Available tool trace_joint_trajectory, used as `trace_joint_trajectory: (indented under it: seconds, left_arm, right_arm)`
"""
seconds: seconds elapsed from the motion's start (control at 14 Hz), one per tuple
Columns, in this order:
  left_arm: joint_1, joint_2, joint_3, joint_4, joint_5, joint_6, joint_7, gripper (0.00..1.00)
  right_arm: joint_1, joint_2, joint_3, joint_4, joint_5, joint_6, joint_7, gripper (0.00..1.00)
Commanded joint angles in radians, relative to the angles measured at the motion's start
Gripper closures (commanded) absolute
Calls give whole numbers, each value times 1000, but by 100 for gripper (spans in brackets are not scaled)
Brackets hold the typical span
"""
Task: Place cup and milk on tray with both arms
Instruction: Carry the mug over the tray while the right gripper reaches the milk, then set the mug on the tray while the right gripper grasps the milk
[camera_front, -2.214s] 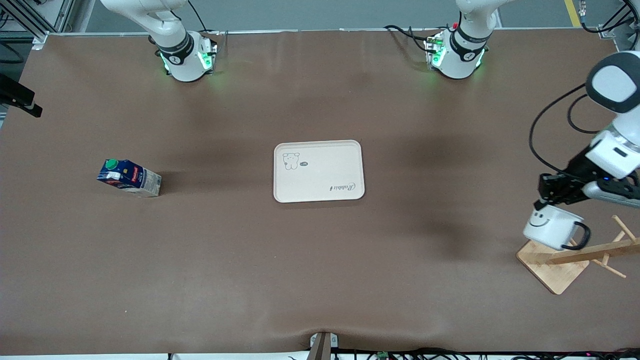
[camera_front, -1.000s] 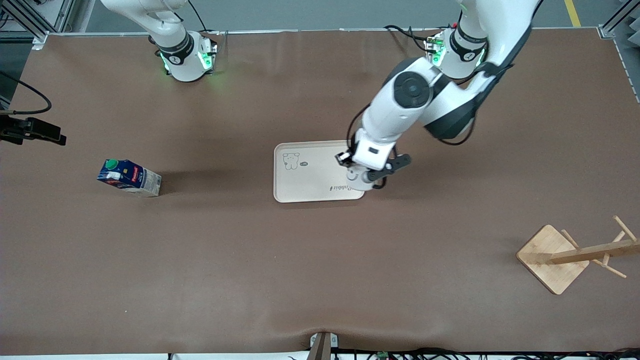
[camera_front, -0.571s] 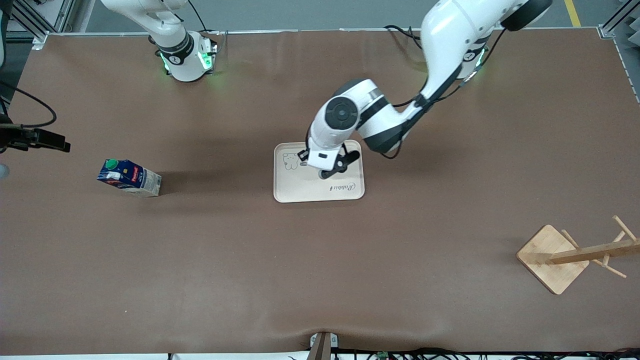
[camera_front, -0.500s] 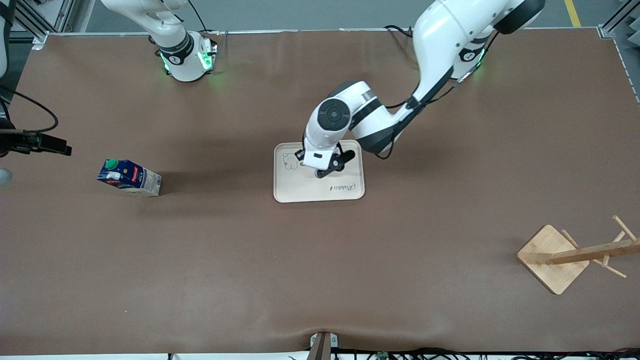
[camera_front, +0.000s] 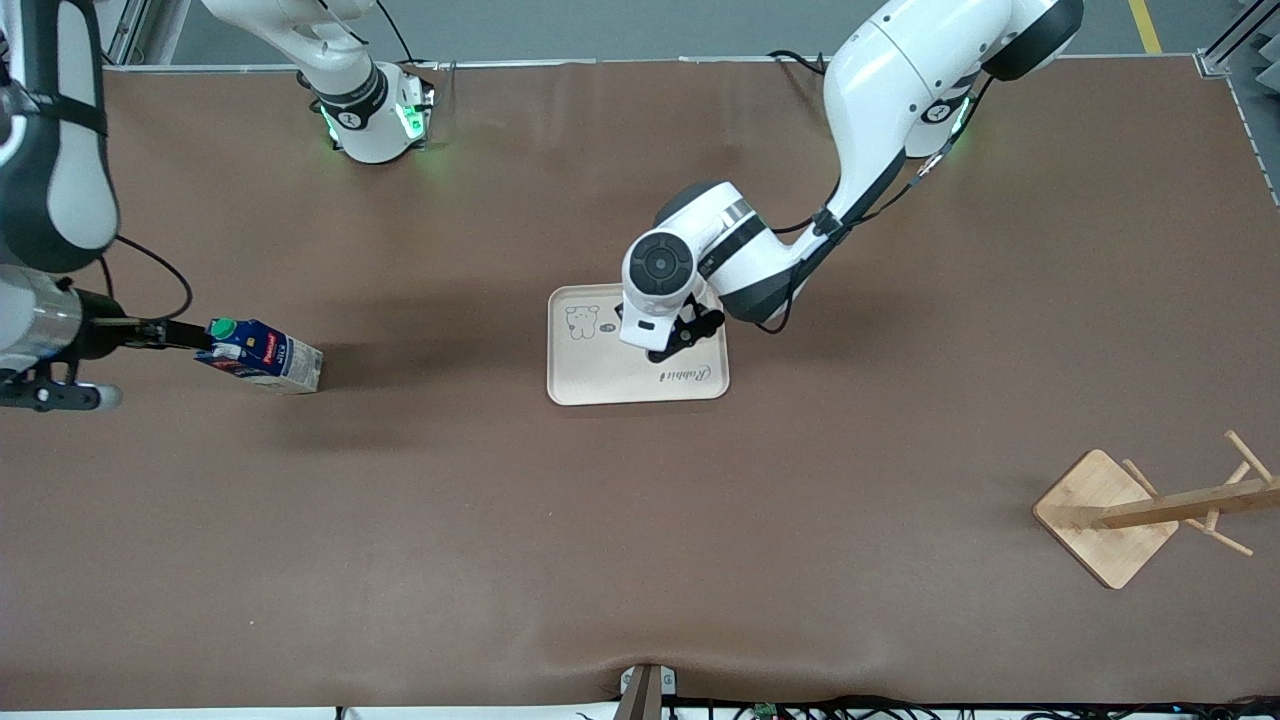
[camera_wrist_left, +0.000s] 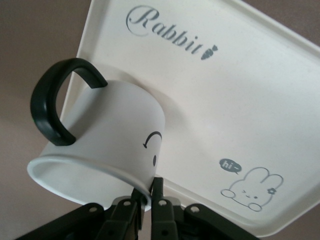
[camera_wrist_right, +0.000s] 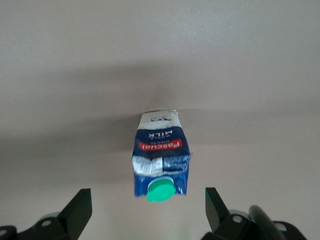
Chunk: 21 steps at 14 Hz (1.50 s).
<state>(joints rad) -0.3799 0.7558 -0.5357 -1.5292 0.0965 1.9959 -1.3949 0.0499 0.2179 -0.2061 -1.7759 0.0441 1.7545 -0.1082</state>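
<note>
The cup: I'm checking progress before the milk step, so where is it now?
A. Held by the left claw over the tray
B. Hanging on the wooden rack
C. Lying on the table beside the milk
A: the left claw pinches the rim of the cup over the tray.

Matt cream tray (camera_front: 600, 375), smooth white cup (camera_wrist_left: 110, 135) with glossy black handle, printed paper milk (camera_wrist_right: 161, 158) carton, plastic cap.
</note>
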Motion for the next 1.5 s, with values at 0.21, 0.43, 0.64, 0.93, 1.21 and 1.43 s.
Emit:
trace_joint_trajectory:
  seconds: [0.21,0.43,0.64,0.93,1.21,1.43]
  left_arm:
    - [33,13,-1,12,-49,-66,114,1]
    - [70,-1,-3,21,-37,-69,119,0]
    - [133,-39,-3,78,-29,-161,148,0]
    - [278,-136,-4,172,3,-342,324,0]
    - [465,-282,-3,170,63,-402,646,0]
    - [564,-348,-1,170,83,-446,804,0]
  right_arm:
    - [-7,-55,10,-197,14,155,-24,0]
    - [-33,-52,10,-218,16,172,-61,0]
    - [-32,-57,11,-289,19,241,-57,0]
    - [-25,-57,14,-284,19,230,-54,87]
    - [10,-54,16,-202,36,113,-53,98]
    - [71,-46,16,-91,65,-12,-50,98]
